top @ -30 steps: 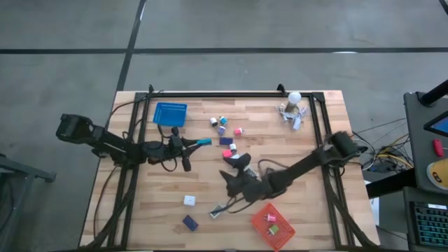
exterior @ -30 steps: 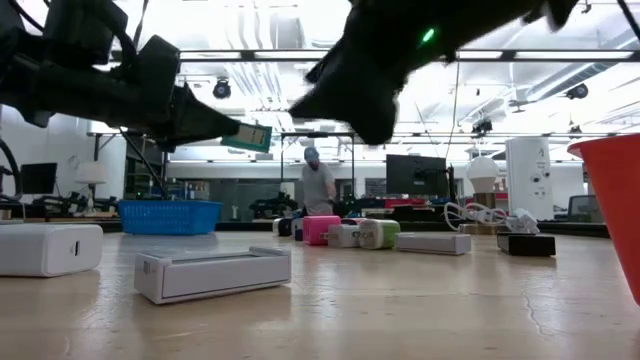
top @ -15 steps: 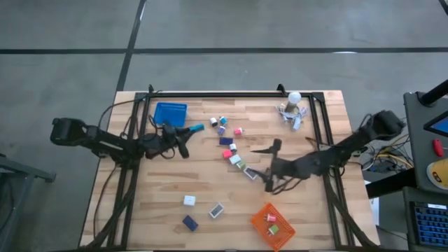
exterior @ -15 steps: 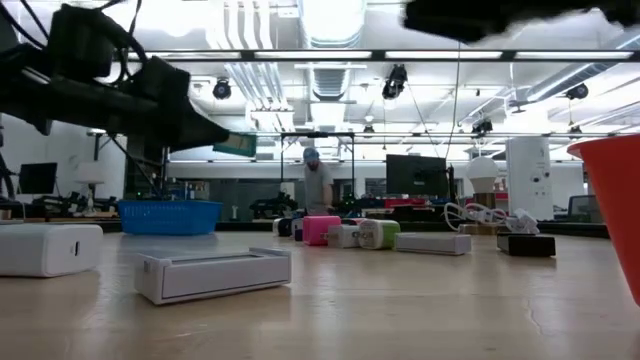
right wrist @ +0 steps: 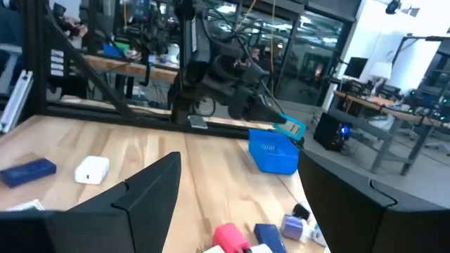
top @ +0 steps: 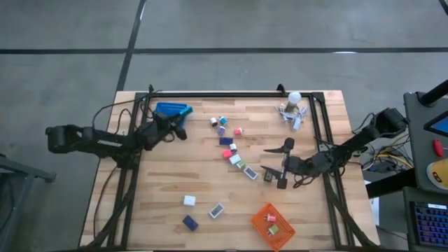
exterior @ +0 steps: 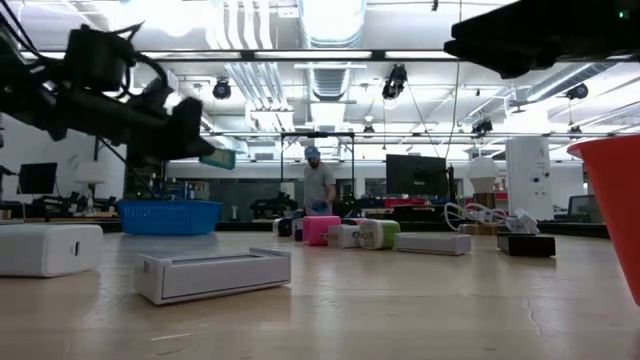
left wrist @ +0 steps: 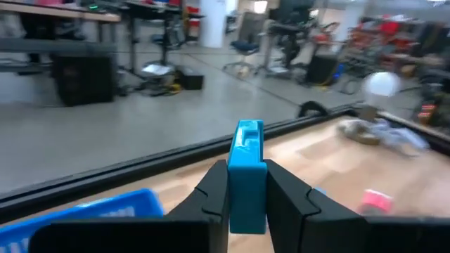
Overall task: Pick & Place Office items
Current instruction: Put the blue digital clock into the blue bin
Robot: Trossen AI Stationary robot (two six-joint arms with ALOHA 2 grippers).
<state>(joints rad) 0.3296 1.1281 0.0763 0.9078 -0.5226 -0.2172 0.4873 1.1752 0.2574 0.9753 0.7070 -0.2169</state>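
Carrying the teal block (top: 183, 110), your left gripper (top: 175, 120) has moved from mid-table to over the blue basket (top: 166, 109), fingers pinching it. Right gripper (top: 283, 162) pulled back from the white box (top: 216, 210) toward the table's right side, away from the basket, raised, fingers spread, nothing between them. Left wrist view shows the block clamped upright; low view shows it above the basket. Other items are scattered right of the basket.
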